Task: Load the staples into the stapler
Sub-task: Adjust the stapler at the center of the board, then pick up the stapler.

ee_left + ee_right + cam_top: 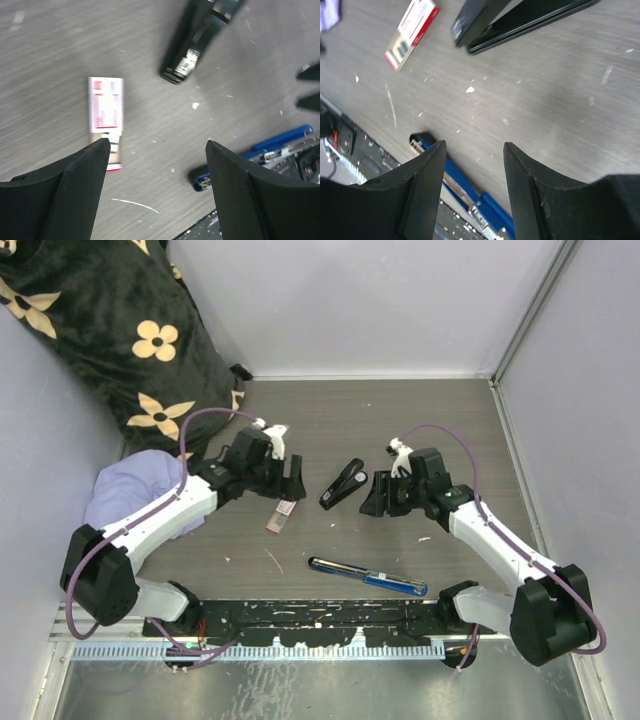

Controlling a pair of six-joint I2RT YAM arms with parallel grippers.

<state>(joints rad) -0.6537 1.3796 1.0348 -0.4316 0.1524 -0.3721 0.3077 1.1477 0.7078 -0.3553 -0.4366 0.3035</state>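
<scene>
Resting at the middle of the scuffed grey wood-grain worktop [400, 430], the staples [283, 516] and black stapler [342, 484] lie apart. The left gripper [157, 147] and right gripper [474, 145] gape empty. Pale walls [350, 300] enclose it, with a floral cushion [110, 330] in the far-left corner.

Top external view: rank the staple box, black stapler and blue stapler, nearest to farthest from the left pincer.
1. Staple box, just below the left pincer.
2. Black stapler, to its right.
3. Blue stapler, lower right, toward the near edge.
</scene>
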